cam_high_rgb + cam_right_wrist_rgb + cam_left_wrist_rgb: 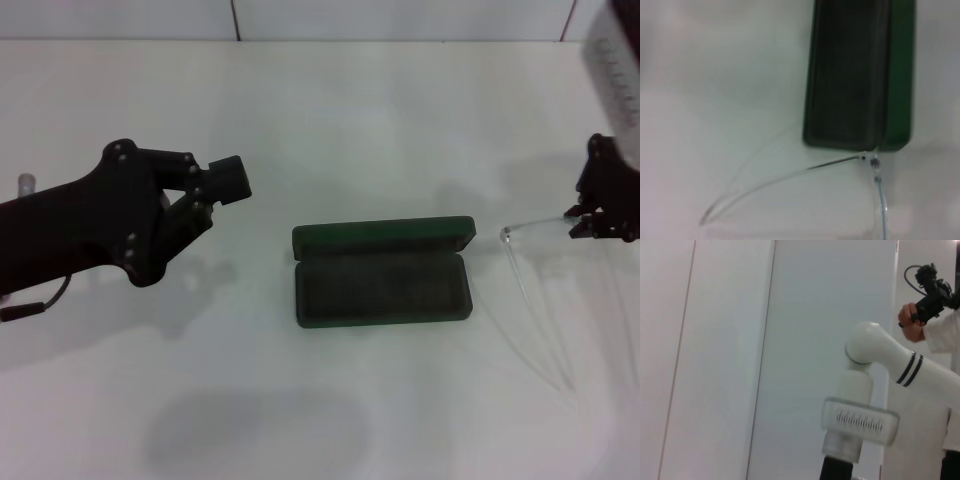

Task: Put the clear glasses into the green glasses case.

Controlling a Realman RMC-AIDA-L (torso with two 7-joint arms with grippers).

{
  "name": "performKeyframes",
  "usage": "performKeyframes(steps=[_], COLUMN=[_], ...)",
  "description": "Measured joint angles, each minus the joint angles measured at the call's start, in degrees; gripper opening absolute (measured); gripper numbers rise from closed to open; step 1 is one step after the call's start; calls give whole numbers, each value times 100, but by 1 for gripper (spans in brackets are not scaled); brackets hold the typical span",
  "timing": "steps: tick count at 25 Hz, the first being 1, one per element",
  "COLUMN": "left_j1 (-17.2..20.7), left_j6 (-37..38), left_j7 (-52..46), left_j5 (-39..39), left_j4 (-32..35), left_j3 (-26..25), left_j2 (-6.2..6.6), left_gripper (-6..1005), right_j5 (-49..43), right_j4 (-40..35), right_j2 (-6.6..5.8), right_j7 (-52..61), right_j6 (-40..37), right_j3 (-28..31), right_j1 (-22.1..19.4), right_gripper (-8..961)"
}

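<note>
From the head camera, your right gripper seems clamped on the clear glasses, just beside the open green glasses case on the worktop; the left gripper hovers idle, fingers together. The right wrist view shows a hinge near the case's end, so lift clear before crossing.

Partly hidden and cut off

The right gripper runs off the right edge, its fingers unclear. The glasses are nearly invisible against the table, their right side lost. The case is cut off in the right wrist view.
</note>
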Motion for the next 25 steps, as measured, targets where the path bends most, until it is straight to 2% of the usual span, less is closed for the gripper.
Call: performKeyframes(steps=[3,6,11,14,18,21,25], left_j1=[1,-38,-160,-324,-552,-718,-863], left_j6=[95,280,444,485,501,486,377], left_j7=[-93,-164,-439,-667,-777,-816,-896], left_j5=[-67,-218,-301,-325,-344,-345,-393], left_j4=[34,56,227,421,437,388,338], left_j3=[0,2,50,222,439,474,381], left_j2=[5,36,85,52,7,1,-10], left_gripper=[30,31,31,31,31,31,31], right_j5=[434,1206,3008,4084,5119,5724,6284], right_j4=[-651,-1334,-1585,-1251,-296,674,1741], right_j2=[-4,-9,-6,6,8,8,7], right_j7=[27,104,51,-197,-724,-1193,-1646], right_j6=[-214,-307,-174,-47,235,408,462], right_j3=[354,977,2109,2544,2450,2326,2119], right_j1=[-281,-675,-1315,-1709,-2066,-2095,-1933], right_gripper=[95,91,87,88,87,86,85])
